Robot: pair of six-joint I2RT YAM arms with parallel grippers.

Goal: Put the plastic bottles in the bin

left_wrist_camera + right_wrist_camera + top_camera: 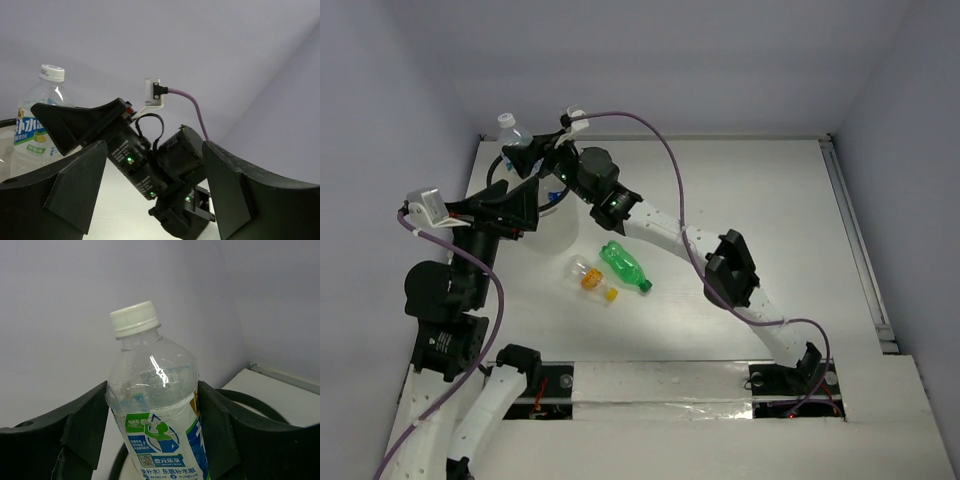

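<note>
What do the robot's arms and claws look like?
The left arm and right arm have white links joined by bulky black joints. The left gripper and right gripper are matte black, each with two broad wedge-shaped fingers. A purple cable loops along each arm to a small white plug. Tiny green lights glow on the right wrist.

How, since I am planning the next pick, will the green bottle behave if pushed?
The green bottle lies on its side, so it will probably roll sideways if nudged. It looks like thin plastic, likely light and easily dented in a firm grip. A push may knock the small orange-labelled bottle beside it.
</note>
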